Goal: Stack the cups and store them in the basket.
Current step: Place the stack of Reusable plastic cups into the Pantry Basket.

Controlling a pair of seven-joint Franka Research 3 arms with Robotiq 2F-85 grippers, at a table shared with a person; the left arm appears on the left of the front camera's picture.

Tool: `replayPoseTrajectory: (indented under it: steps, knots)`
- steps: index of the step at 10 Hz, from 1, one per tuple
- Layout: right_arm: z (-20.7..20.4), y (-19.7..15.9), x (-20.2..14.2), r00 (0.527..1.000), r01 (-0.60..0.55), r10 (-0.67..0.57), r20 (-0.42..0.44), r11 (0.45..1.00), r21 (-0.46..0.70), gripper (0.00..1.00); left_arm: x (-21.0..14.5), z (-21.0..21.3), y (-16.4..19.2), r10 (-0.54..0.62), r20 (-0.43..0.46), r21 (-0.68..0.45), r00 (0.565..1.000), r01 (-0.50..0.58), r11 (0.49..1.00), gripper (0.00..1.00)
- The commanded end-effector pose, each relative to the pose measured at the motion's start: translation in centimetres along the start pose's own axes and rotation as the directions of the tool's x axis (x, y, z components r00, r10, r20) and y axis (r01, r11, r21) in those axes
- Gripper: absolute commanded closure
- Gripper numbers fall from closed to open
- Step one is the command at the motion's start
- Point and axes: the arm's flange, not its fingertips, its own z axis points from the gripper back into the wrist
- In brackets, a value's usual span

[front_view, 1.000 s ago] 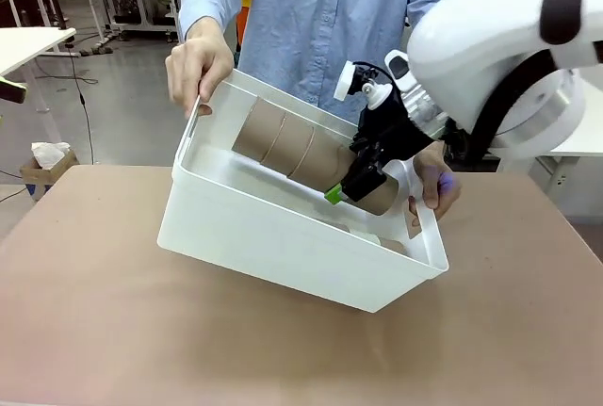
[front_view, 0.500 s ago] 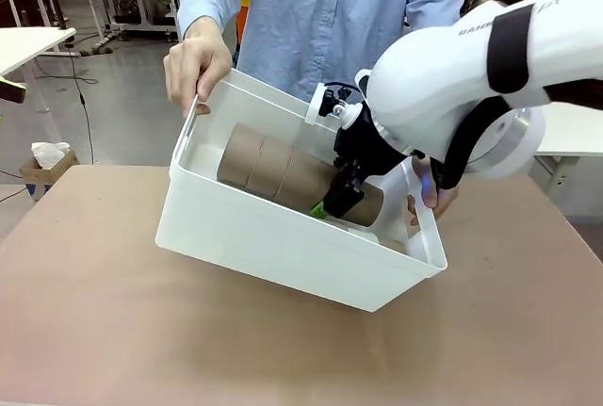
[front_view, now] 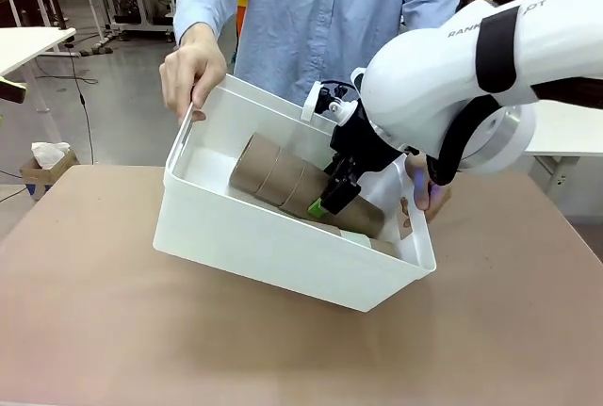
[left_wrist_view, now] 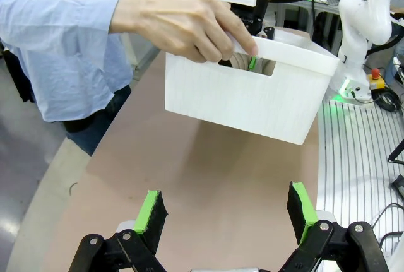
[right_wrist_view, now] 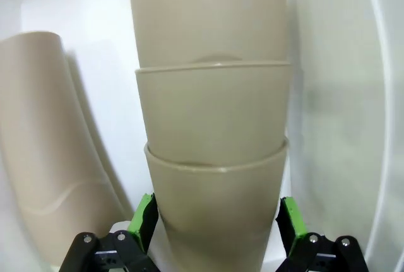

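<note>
Stack of cups going into the tilted basket

Basket [front_view: 273, 246] white, held tipped above the table [front_view: 141, 331] by a person, one hand [front_view: 191, 69] on its far left rim, the other [front_view: 421, 186] at its right end; stack of cups [front_view: 283, 178] lying inside along the far wall, another cup [right_wrist_view: 44, 158] beside it; right gripper [front_view: 332, 201] open around the outermost cup of the stack, pads either side; left gripper [left_wrist_view: 226, 212] empty, fingers spread wide, high over the near table edge. Handling advice: withdraw along the stack's axis, clear of the rim
</note>
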Motion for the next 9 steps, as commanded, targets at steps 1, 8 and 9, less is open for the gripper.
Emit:
replayPoseTrajectory:
  steps: [1,8,9]
  knots:
    - [1.8,-0.2,0.6,1.000,0.022,-0.022,0.019,1.000,0.013,0.00,0.2,0.0,-0.1,0.002,0.010,-0.003,1.000,-0.002,1.000,0.00]
    - [18.8,-4.4,-4.9,0.969,-0.003,-0.027,0.247,0.993,0.120,0.00,0.2,0.0,-0.1,0.002,0.010,-0.003,1.000,-0.002,1.000,0.00]
    - [20.6,-4.5,-7.0,0.955,-0.008,-0.027,0.295,0.993,0.120,0.00,0.2,0.0,-0.1,0.002,0.010,-0.003,1.000,-0.002,1.000,0.00]
